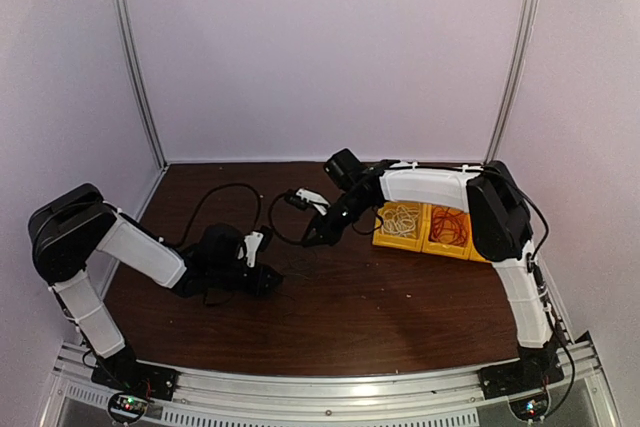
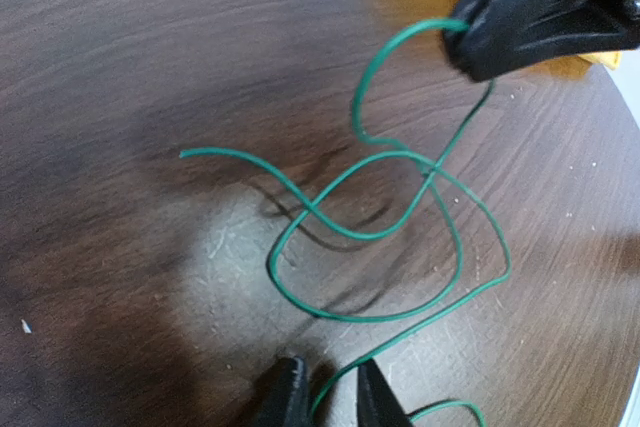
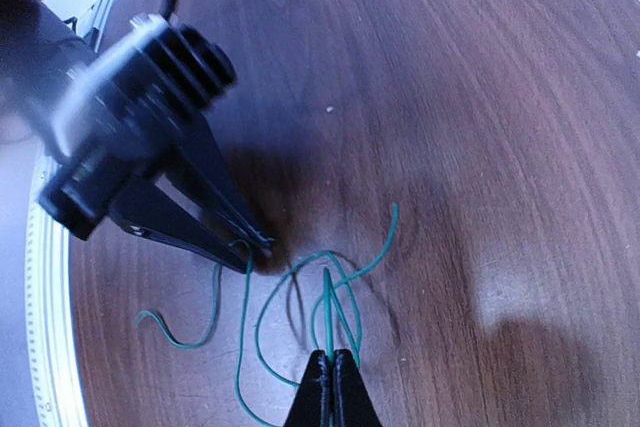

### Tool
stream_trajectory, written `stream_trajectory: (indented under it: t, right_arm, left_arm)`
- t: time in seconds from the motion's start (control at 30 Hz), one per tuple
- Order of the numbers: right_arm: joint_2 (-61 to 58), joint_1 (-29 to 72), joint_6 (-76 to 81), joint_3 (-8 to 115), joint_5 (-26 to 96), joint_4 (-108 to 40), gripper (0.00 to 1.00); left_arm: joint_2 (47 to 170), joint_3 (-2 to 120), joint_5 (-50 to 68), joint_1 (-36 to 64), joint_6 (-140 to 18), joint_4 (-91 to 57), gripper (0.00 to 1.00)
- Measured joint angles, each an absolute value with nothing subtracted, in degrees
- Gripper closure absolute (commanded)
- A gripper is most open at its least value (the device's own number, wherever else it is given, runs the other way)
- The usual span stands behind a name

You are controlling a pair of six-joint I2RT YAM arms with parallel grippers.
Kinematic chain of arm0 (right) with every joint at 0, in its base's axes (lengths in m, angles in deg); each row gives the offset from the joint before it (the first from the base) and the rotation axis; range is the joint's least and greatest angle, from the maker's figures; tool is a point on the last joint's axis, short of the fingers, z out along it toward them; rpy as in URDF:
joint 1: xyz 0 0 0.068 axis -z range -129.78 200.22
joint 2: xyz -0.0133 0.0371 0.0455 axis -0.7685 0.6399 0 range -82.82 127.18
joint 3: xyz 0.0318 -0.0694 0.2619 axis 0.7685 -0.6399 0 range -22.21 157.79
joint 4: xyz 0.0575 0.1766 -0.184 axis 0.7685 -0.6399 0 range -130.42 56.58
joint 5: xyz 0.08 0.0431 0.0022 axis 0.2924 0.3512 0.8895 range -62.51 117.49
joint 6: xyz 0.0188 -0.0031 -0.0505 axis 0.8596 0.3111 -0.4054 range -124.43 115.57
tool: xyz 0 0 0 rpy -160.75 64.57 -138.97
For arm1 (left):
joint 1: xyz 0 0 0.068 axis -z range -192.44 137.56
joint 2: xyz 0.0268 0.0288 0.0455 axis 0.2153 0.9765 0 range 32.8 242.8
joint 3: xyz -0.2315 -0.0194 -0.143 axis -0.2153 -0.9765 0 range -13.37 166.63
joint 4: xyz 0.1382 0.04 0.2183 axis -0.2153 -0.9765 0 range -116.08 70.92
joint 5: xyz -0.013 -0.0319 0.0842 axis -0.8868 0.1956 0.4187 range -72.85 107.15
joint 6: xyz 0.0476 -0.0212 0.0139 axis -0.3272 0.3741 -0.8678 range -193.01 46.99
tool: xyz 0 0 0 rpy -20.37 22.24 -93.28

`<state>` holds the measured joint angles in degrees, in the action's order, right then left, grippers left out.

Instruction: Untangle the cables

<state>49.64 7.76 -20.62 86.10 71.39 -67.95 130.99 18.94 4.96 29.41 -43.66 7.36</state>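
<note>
- Find the green wire (image 2: 428, 167) held up off the brown wooden table (image 2: 120, 67), thrown into several crossing loops, one free end pointing off to the side.
- Note the right gripper (image 3: 332, 372) pressed fully shut on a strand of that wire at the edge of the loops.
- Note the left gripper (image 2: 330, 397) at a narrow gap with a strand running between its fingers; cannot confirm a firm pinch from either wrist view.
- Place the tangle directly between the two grippers, just ahead of both sets of fingertips, with neither clearly nearer.
- Take the long axis of the tangle as running roughly along the line from one gripper to the other.
- Judge the coming move as a pull apart along that axis; expect the crossings to tighten into a knot if drawn too hard.
- See the white coil (image 1: 402, 219) and red coil (image 1: 449, 228) in adjoining compartments of the yellow bin (image 1: 400, 243), well apart from the green wire.
- Report no brand, label or legible writing in any view.
</note>
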Motion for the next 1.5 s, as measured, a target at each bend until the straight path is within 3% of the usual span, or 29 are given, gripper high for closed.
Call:
stream_trajectory:
  t: [0.17,0.6,0.73,0.87,1.1,1.5]
  right_arm:
    - [43.3,7.8,-20.7,87.1,71.4,-70.5,1.00]
    - [24.6,14.6,-20.7,91.2,71.6,-72.1,1.00]
    - [21.6,18.6,-20.6,91.1,71.0,-72.6,1.00]
    - [18.3,22.8,-20.6,90.0,69.9,-72.7,1.00]
    - [9.7,31.7,-20.8,85.7,68.2,-73.9,1.00]
    - [-0.5,45.8,-22.2,83.3,61.7,-77.1,1.00]
  left_arm:
    - [132.7,19.4,4.3,29.4,-44.6,9.1,1.00]
    - [133.7,19.7,4.0,29.4,-45.5,10.5,1.00]
    - [133.7,19.7,3.1,29.4,-46.0,10.8,0.70]
    - [132.4,19.7,1.5,29.8,-47.0,10.2,0.59]
    - [126.8,19.5,0.3,30.1,-49.0,10.2,0.57]
    - [129.2,23.8,3.0,30.1,-49.6,8.3,0.58]
